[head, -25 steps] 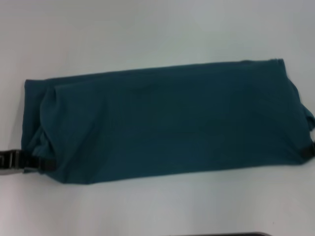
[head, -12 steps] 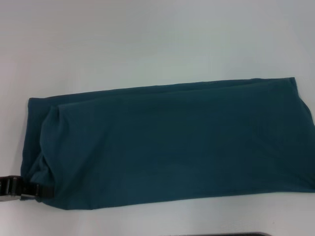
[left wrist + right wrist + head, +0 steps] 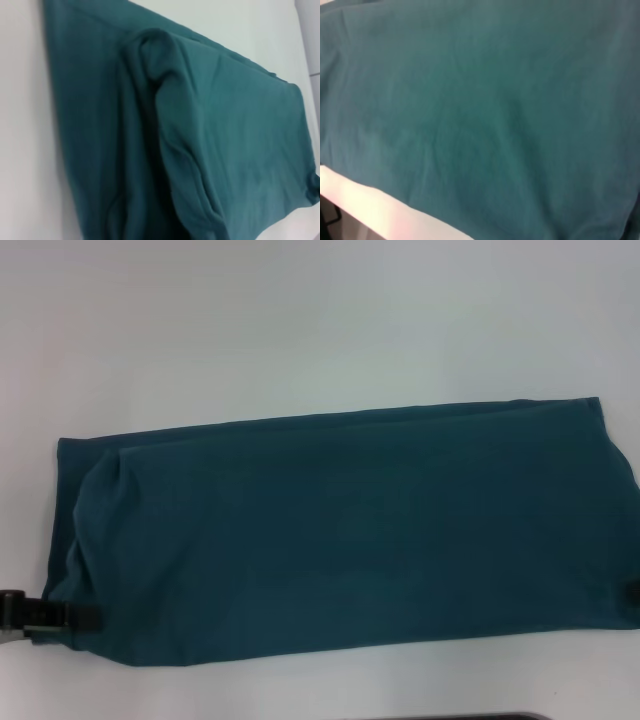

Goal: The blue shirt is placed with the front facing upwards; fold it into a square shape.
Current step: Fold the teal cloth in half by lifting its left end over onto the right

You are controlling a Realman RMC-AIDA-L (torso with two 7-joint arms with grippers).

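Note:
The blue shirt (image 3: 340,530) lies flat on the white table (image 3: 300,320) as a long folded band running left to right, plain teal side up, no lettering showing. Its left end is bunched into soft folds (image 3: 165,100). My left gripper (image 3: 85,618) sits low at the shirt's near left corner, its black tip touching the cloth edge. Only a dark sliver of my right gripper (image 3: 634,590) shows at the shirt's near right corner. The right wrist view is filled with the shirt's smooth cloth (image 3: 485,110).
Bare white tabletop surrounds the shirt on the far side (image 3: 300,320) and along the near edge (image 3: 300,685). A dark strip (image 3: 450,717) shows at the very bottom of the head view. The table edge (image 3: 380,215) shows under the right wrist.
Over the last second the shirt band shifted toward me and settled flatter. The left gripper slid slightly outward to the left; the right gripper's tip reappeared at the right edge.

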